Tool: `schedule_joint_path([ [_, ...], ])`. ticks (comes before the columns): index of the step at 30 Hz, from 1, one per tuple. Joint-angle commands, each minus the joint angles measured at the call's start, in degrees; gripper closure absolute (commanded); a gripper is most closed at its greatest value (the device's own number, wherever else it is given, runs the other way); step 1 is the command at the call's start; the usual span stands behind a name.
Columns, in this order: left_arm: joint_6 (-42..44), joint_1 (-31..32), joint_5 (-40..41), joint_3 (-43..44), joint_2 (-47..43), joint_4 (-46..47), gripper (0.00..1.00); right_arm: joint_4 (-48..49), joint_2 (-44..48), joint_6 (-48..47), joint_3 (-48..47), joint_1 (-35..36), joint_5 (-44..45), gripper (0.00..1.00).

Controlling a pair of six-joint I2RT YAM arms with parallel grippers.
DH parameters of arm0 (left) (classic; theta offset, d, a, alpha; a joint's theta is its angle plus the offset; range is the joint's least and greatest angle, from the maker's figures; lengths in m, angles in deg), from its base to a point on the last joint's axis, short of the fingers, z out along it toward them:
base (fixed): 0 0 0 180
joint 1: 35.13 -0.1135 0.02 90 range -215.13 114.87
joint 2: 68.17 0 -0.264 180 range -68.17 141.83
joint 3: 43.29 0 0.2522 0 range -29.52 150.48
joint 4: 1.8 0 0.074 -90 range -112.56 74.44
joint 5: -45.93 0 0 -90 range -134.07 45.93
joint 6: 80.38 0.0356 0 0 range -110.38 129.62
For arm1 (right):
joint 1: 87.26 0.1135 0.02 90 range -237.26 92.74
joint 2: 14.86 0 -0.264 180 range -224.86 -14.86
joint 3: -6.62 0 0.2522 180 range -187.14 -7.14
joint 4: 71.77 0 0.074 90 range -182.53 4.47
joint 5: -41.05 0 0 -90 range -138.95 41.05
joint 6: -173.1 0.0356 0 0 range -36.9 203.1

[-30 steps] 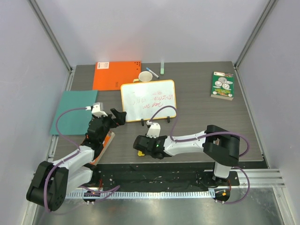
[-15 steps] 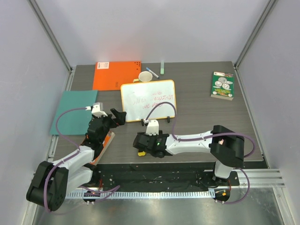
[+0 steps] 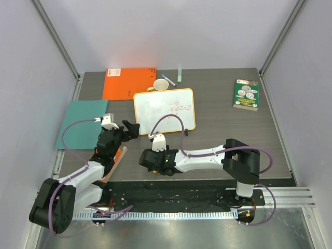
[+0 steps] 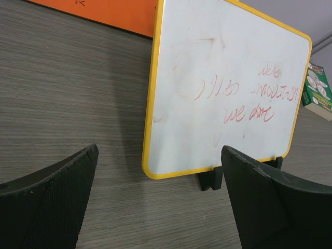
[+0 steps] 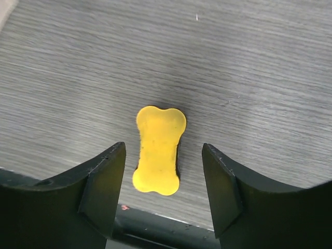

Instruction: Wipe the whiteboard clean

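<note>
At the grey wood-grain table's (image 5: pixel 259 62) near edge, the yellow bone-shaped eraser (image 5: pixel 158 150) is being straddled by the right gripper's (image 5: pixel 163 148) wide-open, empty jaws. Mid-table, the yellow-rimmed whiteboard (image 3: pixel 164 110) is being faced by the left gripper (image 4: pixel 159 150), equally agape and empty. A skewed pinch risks the eraser being flicked overboard.

You're swinging the right gripper (image 5: pixel 163 149) further left, and it's now hanging spread wide over the yellow bone-shaped eraser (image 5: pixel 157 150), which is getting hidden in the top view.
</note>
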Motion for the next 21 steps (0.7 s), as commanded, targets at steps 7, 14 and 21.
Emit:
schedule_joint_path([
  [7, 0.0, -0.3, 1.4, 0.4, -0.2, 1.9, 0.00, 0.1, -3.2, -0.3, -2.6, -0.1, -1.3, 0.46],
  [14, 0.0, -0.4, 1.9, 0.1, -0.9, 1.7, 0.00, 0.1, -4.9, 0.2, -2.8, -0.1, -2.1, 0.52],
  [21, 0.0, -0.3, 1.9, 0.2, -0.9, 1.6, 0.00, 0.0, -4.0, 1.0, -1.7, -0.1, -0.8, 0.74],
])
